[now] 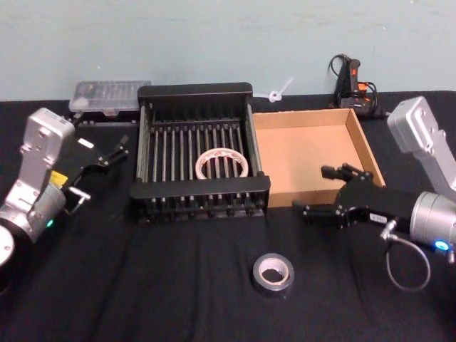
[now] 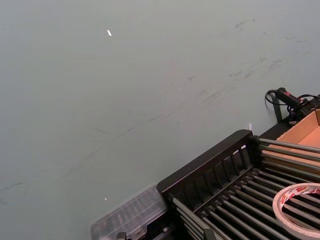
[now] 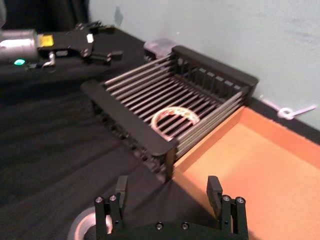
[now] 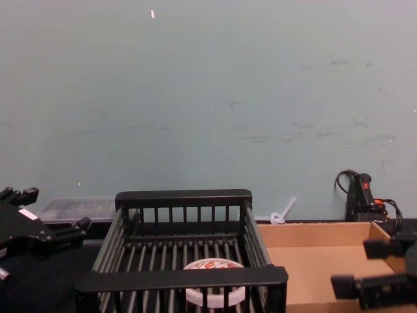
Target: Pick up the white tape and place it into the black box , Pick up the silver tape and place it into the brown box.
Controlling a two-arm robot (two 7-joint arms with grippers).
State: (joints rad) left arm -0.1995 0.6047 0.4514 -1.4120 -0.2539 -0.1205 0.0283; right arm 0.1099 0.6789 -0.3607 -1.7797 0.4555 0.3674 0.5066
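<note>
White tape — the flat roll with red print — already lay on the ribbed floor of the black slatted crate, so you had 1 roll left. Your right gripper hung wide open and empty over the brown cardboard box's near edge; the grey-silver tape roll lay on the cloth below the jaws, nearer the robot. Left gripper — open, beside the crate.

silver tape open all round | black box rim (probably) blocks behind

Clear plastic case at table's far left; white zip tie, black-orange tool by wall.
</note>
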